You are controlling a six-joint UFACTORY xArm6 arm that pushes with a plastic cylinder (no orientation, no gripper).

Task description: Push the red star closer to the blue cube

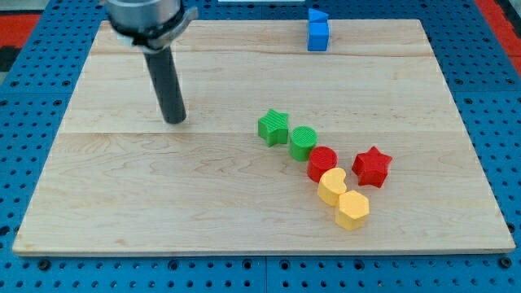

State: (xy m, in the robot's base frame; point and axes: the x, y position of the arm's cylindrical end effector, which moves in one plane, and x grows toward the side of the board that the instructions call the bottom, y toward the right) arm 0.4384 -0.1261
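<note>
The red star [373,166] lies on the wooden board at the view's right, below the middle. The blue cube [318,35] stands near the board's top edge, right of centre, with a second blue block [317,15] right behind it. My tip [175,120] rests on the board at the view's left of centre, far to the left of the red star and well below-left of the blue cube. It touches no block.
A green star [273,127], a green cylinder [303,142], a red cylinder [322,163], a yellow heart [331,186] and a yellow hexagon block [352,210] form a slanted chain just left of the red star. The board [122,203] sits on a blue pegboard.
</note>
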